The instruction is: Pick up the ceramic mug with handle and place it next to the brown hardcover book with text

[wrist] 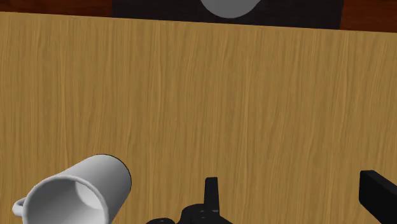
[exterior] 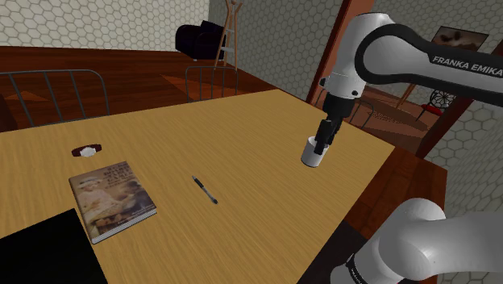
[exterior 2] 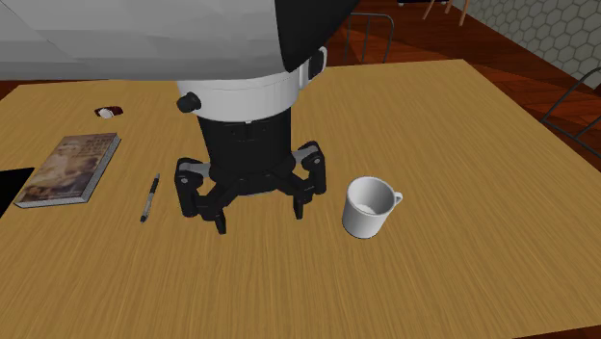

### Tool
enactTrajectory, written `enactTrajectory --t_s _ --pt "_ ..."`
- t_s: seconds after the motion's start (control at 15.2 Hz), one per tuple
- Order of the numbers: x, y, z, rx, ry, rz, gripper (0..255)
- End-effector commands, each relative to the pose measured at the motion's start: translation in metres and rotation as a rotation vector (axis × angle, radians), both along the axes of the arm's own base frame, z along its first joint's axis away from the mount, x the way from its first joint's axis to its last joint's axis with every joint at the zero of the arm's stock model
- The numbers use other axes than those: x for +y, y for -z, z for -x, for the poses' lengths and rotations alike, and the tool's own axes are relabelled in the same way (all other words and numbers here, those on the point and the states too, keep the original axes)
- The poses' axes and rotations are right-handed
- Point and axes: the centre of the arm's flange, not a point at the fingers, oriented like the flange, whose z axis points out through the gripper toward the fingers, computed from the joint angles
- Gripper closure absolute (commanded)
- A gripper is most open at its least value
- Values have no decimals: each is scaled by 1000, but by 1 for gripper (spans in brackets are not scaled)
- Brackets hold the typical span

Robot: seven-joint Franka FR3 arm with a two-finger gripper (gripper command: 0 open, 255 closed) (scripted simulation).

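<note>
A white mug (exterior 2: 368, 207) with a handle stands upright on the wooden table (exterior 2: 462, 125), handle turned toward the second exterior view's right. My black gripper (exterior 2: 260, 210) hangs open just above the table, to the mug's left in that view, with nothing between its fingers. In the wrist view the mug (wrist: 76, 194) lies outside the gripper (wrist: 296, 197), beside one finger (wrist: 212, 194). In the shoulder view the gripper (exterior: 322, 147) overlaps the mug (exterior: 309, 159). The brown book (exterior: 111, 199) with a picture cover lies flat far across the table, and shows as the book (exterior 2: 69, 169) at the left.
A black pen (exterior: 205, 190) lies between book and mug. A small dark-and-white object (exterior: 87, 150) sits beyond the book. A flat black item (exterior: 40, 250) lies at the table's corner near the book. Metal chairs (exterior: 211, 81) stand at the far side. The table edge (exterior: 367, 190) runs close to the mug.
</note>
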Motion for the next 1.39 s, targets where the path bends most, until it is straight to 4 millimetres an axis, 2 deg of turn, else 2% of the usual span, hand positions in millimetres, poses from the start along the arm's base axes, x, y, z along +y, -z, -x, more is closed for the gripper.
enactTrajectory --t_s 0.0,0.92,1.32 --pt "0 0 0 0 0 0 0" --pt "-127 80 -65 -121 51 105 0" --pt "-129 111 -65 -121 51 105 0"
